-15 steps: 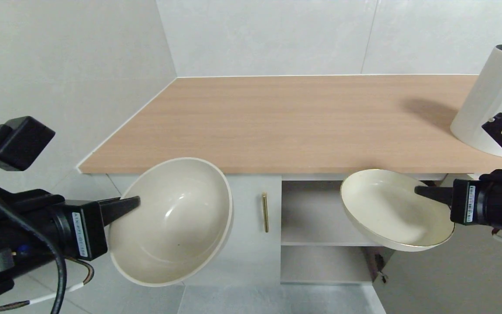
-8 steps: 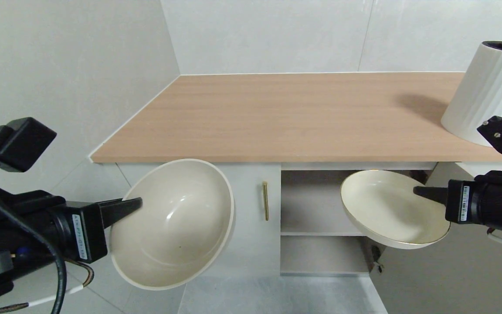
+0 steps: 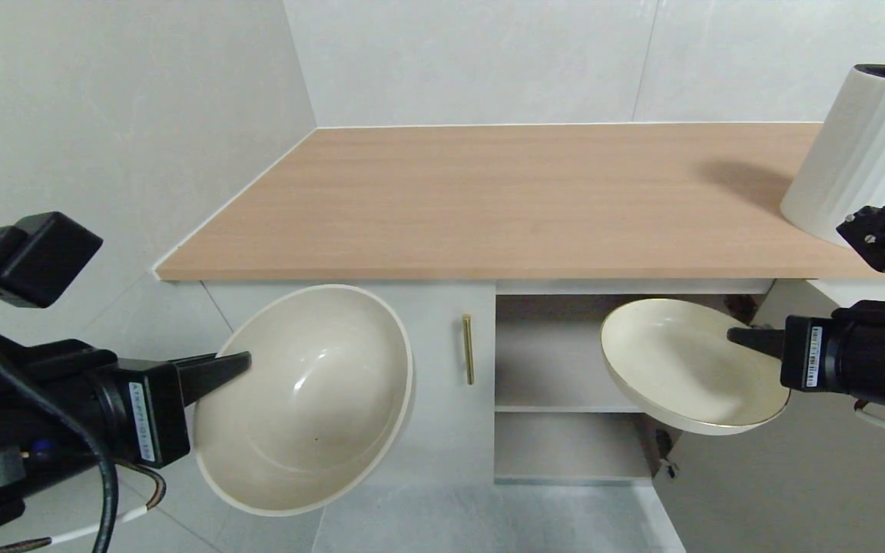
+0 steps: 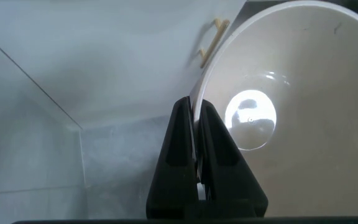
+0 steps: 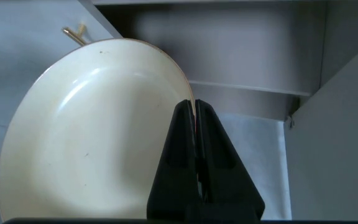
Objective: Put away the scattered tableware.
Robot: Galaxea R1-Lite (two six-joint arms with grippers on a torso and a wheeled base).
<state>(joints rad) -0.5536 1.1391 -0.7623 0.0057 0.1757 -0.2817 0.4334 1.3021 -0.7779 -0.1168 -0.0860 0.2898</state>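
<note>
Surface: wooden countertop (image 3: 519,200) set into a corner of pale tiled walls, with grey floor tiles below. A white ribbed vessel (image 3: 865,153) stands at the countertop's right end. The cabinet beneath has its left door (image 3: 442,384) closed, with a brass handle (image 3: 468,359) upright near its inner edge. The right compartment (image 3: 558,361) is open, with one shelf across it.

Left gripper (image 3: 241,361): my fingers are pinched over the rim of the large bowl (image 3: 312,399). I hold the bowl in the air in front of the closed door, below the countertop edge. It is tilted, with its hollow facing up and toward me. It is round, so it has no true long axis.

Right gripper (image 3: 734,336): my fingers are clamped on the rim of the shallow plate (image 3: 681,369). I hold the plate in front of the open compartment, hollow upward, with the far rim higher than the near rim.
</note>
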